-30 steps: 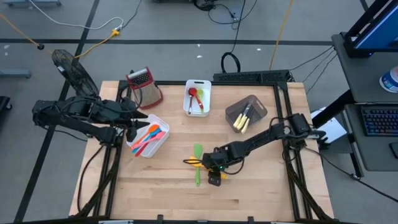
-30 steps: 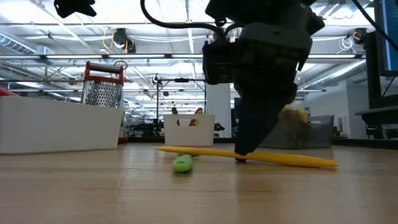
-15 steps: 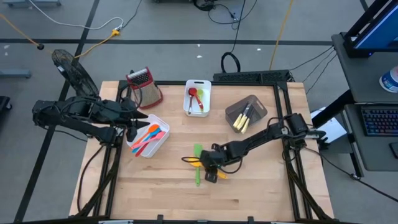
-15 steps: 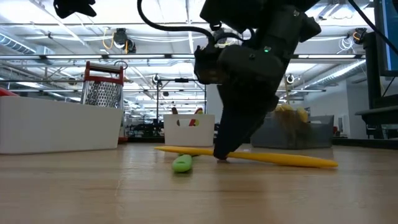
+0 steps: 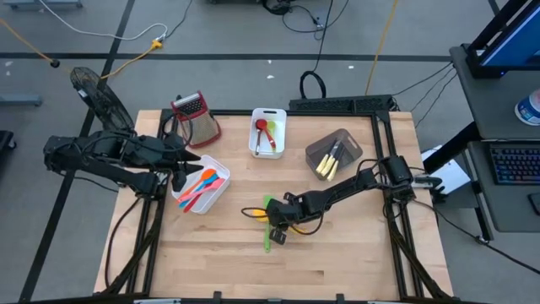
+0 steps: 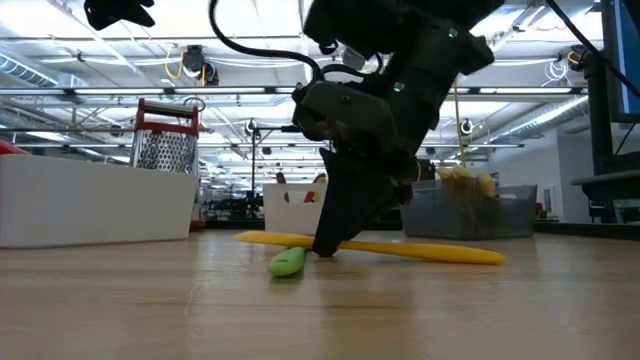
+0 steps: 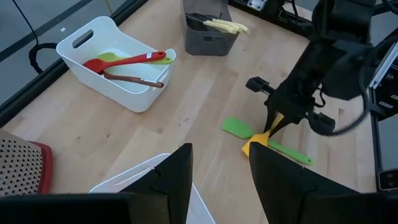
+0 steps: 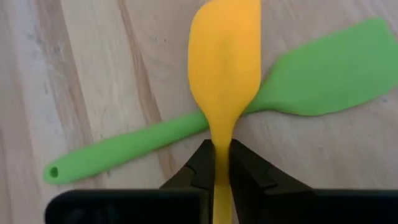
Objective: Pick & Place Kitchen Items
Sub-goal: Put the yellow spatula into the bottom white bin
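We count two utensils loose on the table: one green spatula (image 5: 268, 226) and one yellow spatula (image 8: 224, 81) lying across it. Three bins hold the rest. The white bin (image 5: 256, 135) at twelve o'clock carries three utensils: one red, one green, one brown. The white bin (image 5: 221, 187) at nine o'clock shows about four in orange, pink and blue, though we cannot separate them surely. The grey bin (image 5: 315, 152) at two o'clock holds several cream-handled pieces, too small to number. One box grater (image 5: 196, 118) stands at eleven o'clock. Two arms work the table.
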